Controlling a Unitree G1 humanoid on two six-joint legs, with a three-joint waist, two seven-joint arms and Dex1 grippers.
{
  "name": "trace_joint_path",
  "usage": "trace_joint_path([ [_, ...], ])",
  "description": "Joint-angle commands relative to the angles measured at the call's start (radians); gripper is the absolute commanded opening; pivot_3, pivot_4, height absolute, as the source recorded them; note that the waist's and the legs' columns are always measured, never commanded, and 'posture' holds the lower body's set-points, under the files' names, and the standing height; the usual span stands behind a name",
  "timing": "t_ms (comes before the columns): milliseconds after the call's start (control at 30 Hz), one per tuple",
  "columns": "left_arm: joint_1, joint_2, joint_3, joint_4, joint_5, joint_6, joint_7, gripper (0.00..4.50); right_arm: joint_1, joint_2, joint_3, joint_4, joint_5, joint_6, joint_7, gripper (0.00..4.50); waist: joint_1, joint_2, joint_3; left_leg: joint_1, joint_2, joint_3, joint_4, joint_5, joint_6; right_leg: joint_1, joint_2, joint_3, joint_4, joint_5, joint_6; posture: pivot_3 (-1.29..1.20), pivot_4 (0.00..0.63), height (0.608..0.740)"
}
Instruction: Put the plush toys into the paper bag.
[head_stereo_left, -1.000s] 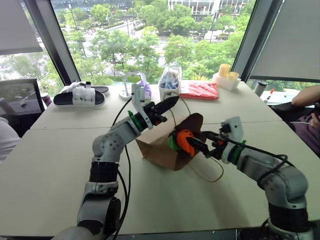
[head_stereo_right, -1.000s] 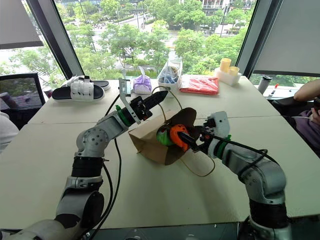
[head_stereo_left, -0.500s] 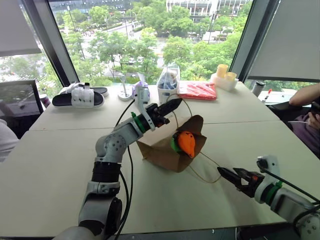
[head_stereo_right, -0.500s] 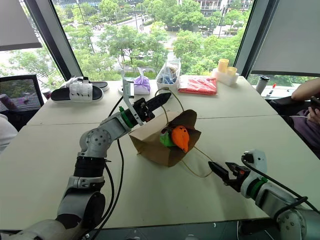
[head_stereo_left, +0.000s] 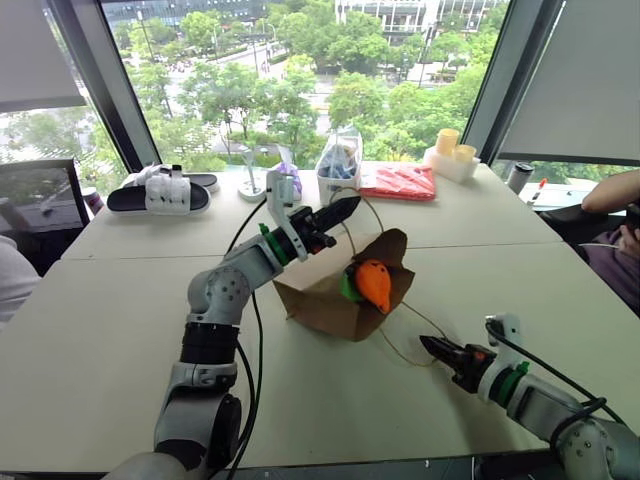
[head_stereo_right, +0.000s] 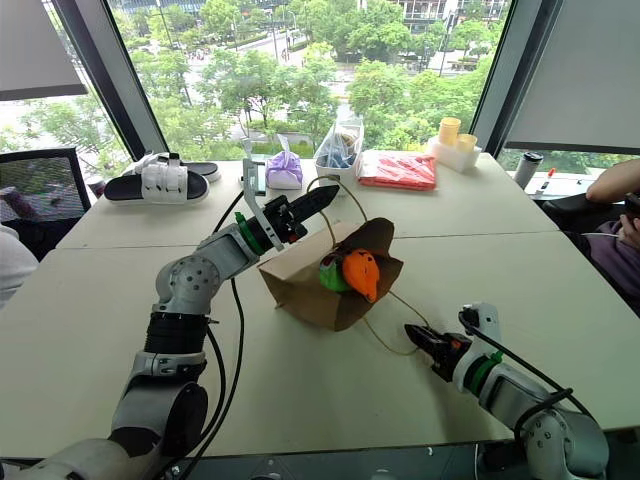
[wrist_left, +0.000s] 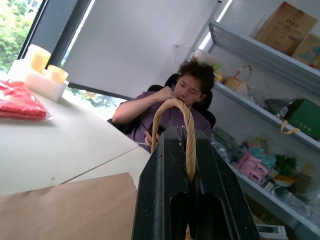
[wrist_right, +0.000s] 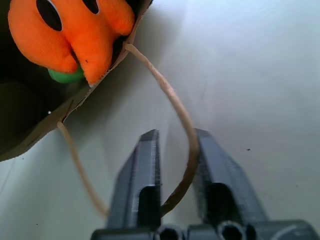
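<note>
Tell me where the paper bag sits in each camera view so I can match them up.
Left eye view: paper bag on its side at table centre.
Right eye view: centre, slightly left.
Left wrist view: brown paper at lower left, its cord handle pinched in the left gripper.
Right wrist view: open mouth at upper left.
Shared landmark: the orange plush toy at the bag's mouth.

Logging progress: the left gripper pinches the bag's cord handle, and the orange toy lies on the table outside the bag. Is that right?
No. The orange toy sits in the open mouth of the paper bag, against the green toy, not out on the table; the left eye view shows it. The left gripper does pinch the cord handle.
</note>
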Motion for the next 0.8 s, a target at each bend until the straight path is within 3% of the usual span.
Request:
trace_joint_path([
  [33, -0.021, 0.011, 0.008, -0.027, -0.007, -0.009, -0.004, 0.0, -0.008, -0.015, -0.067, -0.069, 0.085, -0.003, 0.0, 0.03, 0.0, 0.0, 0.0, 0.0, 0.0, 0.0, 0.0, 0.0, 0.0, 0.0, 0.0, 0.0, 0.0, 0.0, 0.0, 0.0, 0.15, 0.74],
  [100, -0.023, 0.019, 0.0, -0.032, 0.001, -0.01, -0.011, 0.0, -0.018, -0.023, -0.105, -0.094, 0.15, 0.005, -0.01, 0.03, 0.0, 0.0, 0.0, 0.0, 0.0, 0.0, 0.0, 0.0, 0.0, 0.0, 0.0, 0.0, 0.0, 0.0, 0.0, 0.0, 0.15, 0.74],
  [233, -0.054, 0.052, 0.009, -0.053, -0.017, 0.01, -0.015, 0.0, -0.088, -0.072, -0.211, -0.166, 0.428, 0.021, -0.054, 0.03, -0.001, 0.0, 0.0, 0.0, 0.0, 0.0, 0.0, 0.0, 0.0, 0.0, 0.0, 0.0, 0.0, 0.0, 0.0, 0.0, 0.15, 0.74],
  [367, -0.082, 0.086, 0.028, -0.041, -0.034, 0.03, -0.019, 0.0, -0.22, -0.135, -0.217, -0.164, 0.636, -0.014, -0.14, 0.03, -0.002, 0.0, 0.0, 0.0, 0.0, 0.0, 0.0, 0.0, 0.0, 0.0, 0.0, 0.0, 0.0, 0.0, 0.0, 0.0, 0.15, 0.74],
  [533, -0.09, 0.081, 0.018, 0.044, 0.009, -0.016, -0.018, 0.0, -0.309, -0.153, -0.139, -0.115, 0.659, -0.045, -0.182, 0.03, 0.002, -0.001, 0.0, 0.0, 0.0, 0.0, -0.001, 0.0, 0.0, 0.0, 0.0, -0.001, 0.0, 0.0, 0.0, 0.0, 0.15, 0.74],
  [633, -0.097, 0.058, 0.031, 0.115, 0.022, -0.045, -0.015, 0.0, -0.322, -0.155, -0.064, -0.078, 0.565, -0.061, -0.165, 0.03, 0.002, -0.001, 0.0, -0.001, 0.0, 0.0, 0.0, 0.0, 0.0, 0.0, 0.0, 0.0, -0.001, 0.0, 0.0, 0.0, 0.15, 0.74],
  [733, -0.098, 0.052, 0.027, 0.15, 0.036, -0.063, -0.035, 0.87, -0.324, -0.143, -0.045, -0.046, 0.548, -0.082, -0.163, 0.85, 0.0, -0.001, 0.0, -0.001, 0.0, 0.0, 0.0, 0.0, 0.0, -0.001, 0.0, 0.0, 0.0, 0.0, 0.0, 0.0, 0.15, 0.74],
  [800, -0.098, 0.051, 0.027, 0.157, 0.038, -0.069, -0.046, 1.77, -0.321, -0.146, -0.05, -0.039, 0.552, -0.091, -0.153, 1.79, -0.001, -0.001, 0.0, -0.001, 0.0, 0.0, 0.0, 0.0, 0.0, -0.001, 0.0, 0.0, 0.0, 0.0, 0.0, 0.0, 0.15, 0.74],
])
